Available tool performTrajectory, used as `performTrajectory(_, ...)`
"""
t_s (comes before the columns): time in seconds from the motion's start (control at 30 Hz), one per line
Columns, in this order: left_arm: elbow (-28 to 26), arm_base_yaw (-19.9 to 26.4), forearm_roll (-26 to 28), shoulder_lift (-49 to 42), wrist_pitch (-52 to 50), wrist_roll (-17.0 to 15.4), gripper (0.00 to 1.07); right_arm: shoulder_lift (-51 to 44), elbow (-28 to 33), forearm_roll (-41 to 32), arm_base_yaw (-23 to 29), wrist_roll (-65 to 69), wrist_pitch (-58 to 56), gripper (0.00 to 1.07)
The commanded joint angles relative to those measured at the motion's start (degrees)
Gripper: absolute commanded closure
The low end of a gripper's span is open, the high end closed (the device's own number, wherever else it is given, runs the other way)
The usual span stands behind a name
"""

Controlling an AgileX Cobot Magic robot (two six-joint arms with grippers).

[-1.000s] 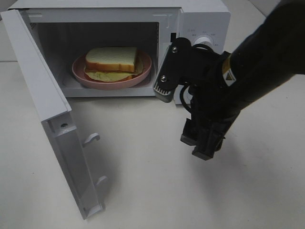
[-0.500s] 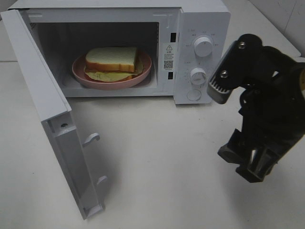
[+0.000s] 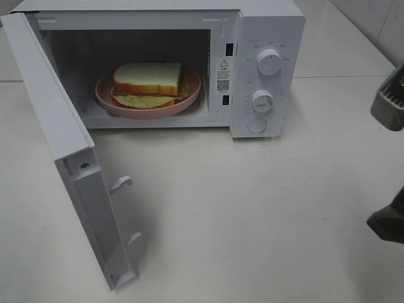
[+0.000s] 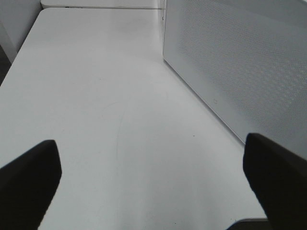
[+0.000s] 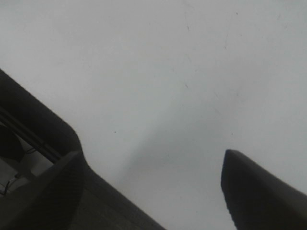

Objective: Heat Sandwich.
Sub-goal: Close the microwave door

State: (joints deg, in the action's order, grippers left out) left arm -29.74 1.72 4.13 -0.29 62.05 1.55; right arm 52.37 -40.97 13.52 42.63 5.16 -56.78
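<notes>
Well, the microwave stands toward the far edge of the desk. Its door is swung wide to the left and reaches out toward the near edge. Inside the cavity the sandwich lies on a round pink plate, with pale bread on top and a yellow-green layer showing beneath. Only bare desk lies in front of the opening. Right of the cavity, the control panel carries an upper knob, a lower knob and a round button under them.

My right gripper hangs over the right side of the desk, well apart from the microwave. The high view catches only a grey ribbed fingertip and a dark part lower down at the picture's border. Its jaws stand spread wide, with nothing but desk between them.

My left gripper sits low over the desk on the left, near a white dotted panel of the microwave; I cannot tell whether that is door or wall. Those jaws also gape wide and grip nothing.
</notes>
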Motion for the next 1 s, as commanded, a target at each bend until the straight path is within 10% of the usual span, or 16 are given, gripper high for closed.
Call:
performTrajectory(0.03, 0.11, 0.29, -0.06, -0.23, -0.80, -0.06, 0.09, -2.46, 0.17, -1.55, 0.17, 0.92, -4.30, 0.31)
performTrajectory(0.4, 0.11, 0.29, -0.06, -0.23, -0.80, -0.06, 0.09, -13.29, 0.17, -4.18, -1.09, 2.75, -9.57, 0.31)
performTrajectory(1.0, 0.11, 0.29, -0.06, -0.23, -0.80, -0.06, 0.09, -35.35, 2.23, -4.13, -29.16, 2.01, -6.82, 0.31)
